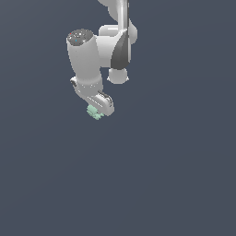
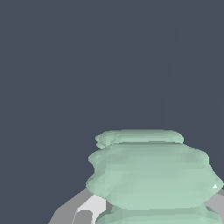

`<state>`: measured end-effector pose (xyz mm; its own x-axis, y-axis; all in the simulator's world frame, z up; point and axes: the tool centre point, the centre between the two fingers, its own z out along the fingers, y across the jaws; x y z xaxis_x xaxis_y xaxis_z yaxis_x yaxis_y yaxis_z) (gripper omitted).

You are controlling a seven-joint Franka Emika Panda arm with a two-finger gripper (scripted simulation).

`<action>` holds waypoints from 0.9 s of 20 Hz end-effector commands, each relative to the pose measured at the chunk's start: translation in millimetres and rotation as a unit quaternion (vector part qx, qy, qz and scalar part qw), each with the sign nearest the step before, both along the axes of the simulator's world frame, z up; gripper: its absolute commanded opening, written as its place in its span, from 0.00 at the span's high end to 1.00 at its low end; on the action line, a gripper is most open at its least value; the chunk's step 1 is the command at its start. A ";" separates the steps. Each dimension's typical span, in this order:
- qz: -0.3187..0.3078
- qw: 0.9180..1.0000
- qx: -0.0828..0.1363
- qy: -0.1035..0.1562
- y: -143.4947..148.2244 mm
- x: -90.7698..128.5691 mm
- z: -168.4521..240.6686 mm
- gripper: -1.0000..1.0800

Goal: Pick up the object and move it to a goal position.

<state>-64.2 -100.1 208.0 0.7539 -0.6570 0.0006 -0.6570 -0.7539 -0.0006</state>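
The object (image 1: 94, 112) is a small pale mint-green ring with a bumpy rim. In the exterior view it sticks out from under the white arm's hand, at my gripper (image 1: 97, 110), which is shut on it. In the wrist view the object (image 2: 153, 175) fills the near part of the picture, seen edge-on as stacked green lobes. One grey fingertip (image 2: 83, 212) shows beside it; the other finger is mostly hidden behind the ring. The hole through the ring is not visible.
The white arm (image 1: 99, 50) reaches down from the top of the exterior view. All around is a plain dark blue-grey ground (image 1: 175, 175) with no other objects or marker showing.
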 end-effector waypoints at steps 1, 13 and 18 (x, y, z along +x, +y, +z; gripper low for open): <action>0.000 1.000 0.000 0.000 -10.9 1.0 26.2 1.00; 0.000 1.000 0.000 0.001 -61.1 10.8 146.9 1.00; 0.001 1.000 0.000 0.000 -79.1 15.5 190.7 1.00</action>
<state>-49.7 -174.2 385.8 0.7543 -0.6566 0.0012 -0.6566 -0.7543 -0.0003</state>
